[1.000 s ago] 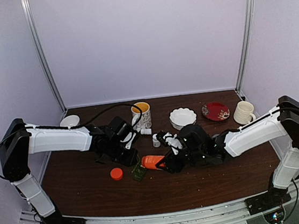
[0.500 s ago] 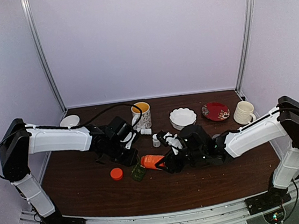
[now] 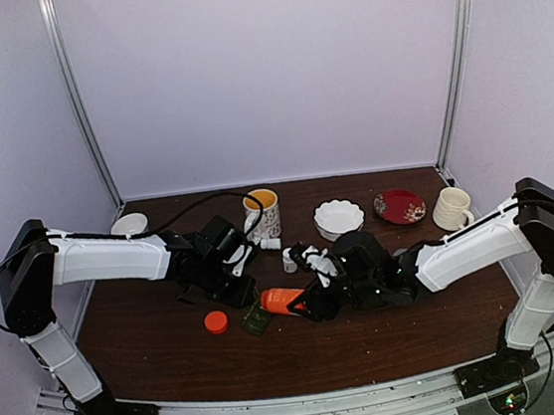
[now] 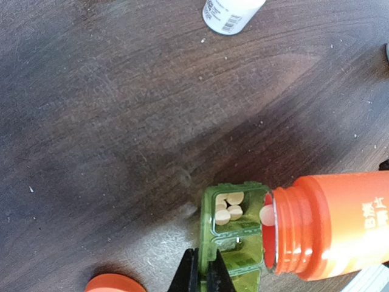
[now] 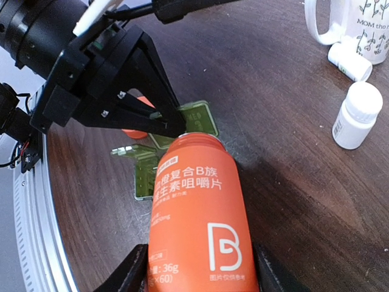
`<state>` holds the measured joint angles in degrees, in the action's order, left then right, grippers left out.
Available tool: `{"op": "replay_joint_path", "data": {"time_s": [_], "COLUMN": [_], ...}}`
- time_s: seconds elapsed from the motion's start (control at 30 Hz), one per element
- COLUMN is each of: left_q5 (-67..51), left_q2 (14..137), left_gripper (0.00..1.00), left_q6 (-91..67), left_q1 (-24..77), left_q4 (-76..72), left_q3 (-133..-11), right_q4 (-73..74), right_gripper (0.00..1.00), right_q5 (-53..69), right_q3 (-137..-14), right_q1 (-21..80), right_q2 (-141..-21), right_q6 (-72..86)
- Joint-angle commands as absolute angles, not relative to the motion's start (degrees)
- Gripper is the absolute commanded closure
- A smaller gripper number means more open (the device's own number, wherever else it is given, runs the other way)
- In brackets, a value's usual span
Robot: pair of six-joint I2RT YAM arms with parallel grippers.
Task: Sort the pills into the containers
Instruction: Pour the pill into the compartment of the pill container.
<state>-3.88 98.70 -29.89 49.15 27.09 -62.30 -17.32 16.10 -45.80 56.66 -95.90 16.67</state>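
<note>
Nothing has moved since a second ago: left pincer pinches the pill box wall near the surface's middle, and right pincer holds the tipped orange bottle over it. I'd tilt gently, one pill at a time.

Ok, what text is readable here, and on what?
"橙复合B族" and "生素咀嚼片": orange bottle, left edge cut off.
"36g", "×60)" and a large "B" logo: same bottle; the small print under the logo reads "图片仅供参考".
"MOM tho": mug, cut by the frame.
Pill box lid: raised letters, too faint to read.
White bottle: barcode, print too small.
</note>
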Motion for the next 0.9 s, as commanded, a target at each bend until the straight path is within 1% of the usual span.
{"op": "replay_joint_path", "data": {"time_s": [0.0,0.07,0.1,0.17,0.2,0.3,0.4,0.5,0.53,0.6,0.63,0.7,0.73,0.8,0.87], "left_q5": [-4.04,-4.02,-4.03,-3.97,-3.92,-4.04,-3.88,-3.94,-4.0,-3.87,-3.93,-4.06,-4.04,-3.88,-3.86], "left_q2": [98.72,98.64,98.62,98.43,98.36,98.37,98.18,98.26,98.26,98.26,98.26,98.35,98.27,98.03,98.06], "left_gripper": [1.0,1.0,1.0,1.0,1.0,1.0,1.0,1.0,1.0,1.0,1.0,1.0,1.0,1.0,1.0], "left_q6": [-29.53,-29.49,-29.53,-29.6,-29.62,-29.6,-29.62,-29.62,-29.62,-29.69,-29.7,-29.64,-29.62,-29.7,-29.71], "left_q1": [49.39,49.39,49.39,49.48,49.48,49.48,49.56,49.57,49.57,49.56,49.61,49.63,49.65,49.64,49.66], "left_q4": [26.7,26.71,26.7,26.66,26.61,26.62,26.47,26.4,26.48,26.4,26.33,26.32,26.35,26.28,26.27], "left_q3": [-63.21,-63.19,-63.12,-62.98,-62.87,-62.8,-62.67,-62.75,-62.75,-62.69,-62.7,-62.75,-62.7,-62.46,-62.47], "right_q4": [-15.02,-20.96,-21.03,-14.97,-14.35,-20.98,-12.82,-21.74,-21.32,-14.05,-14.11,-21.14,-21.33,-15.84,-18.44], "right_gripper": [1.0,1.0,1.0,1.0,1.0,1.0,1.0,1.0,1.0,1.0,1.0,1.0,1.0,1.0,1.0], "right_q5": [16.7,16.14,15.52,15.22,15.77,15.48,14.73,15.64,15.06,14.53,15.7,16.05,15.53,15.54,16.27], "right_q3": [-48.4,-45.43,-44.97,-47.95,-48.66,-45.23,-49.35,-44.7,-45.14,-48.98,-49.07,-45.73,-45.36,-48.01,-46.46], "right_q1": [57.12,57.13,57.13,57.21,57.26,57.22,57.28,57.22,57.22,57.3,57.3,57.22,57.22,57.26,57.24], "right_q2": [-96.6,-95.38,-95.2,-96.4,-96.49,-95.35,-96.81,-94.96,-95.08,-96.64,-96.86,-95.78,-95.67,-96.61,-96.31], "right_q6": [15.42,17.26,17.77,16.01,15.79,18.11,15.87,18.24,18.17,16.24,15.92,17.9,18.55,17.03,17.58]}}
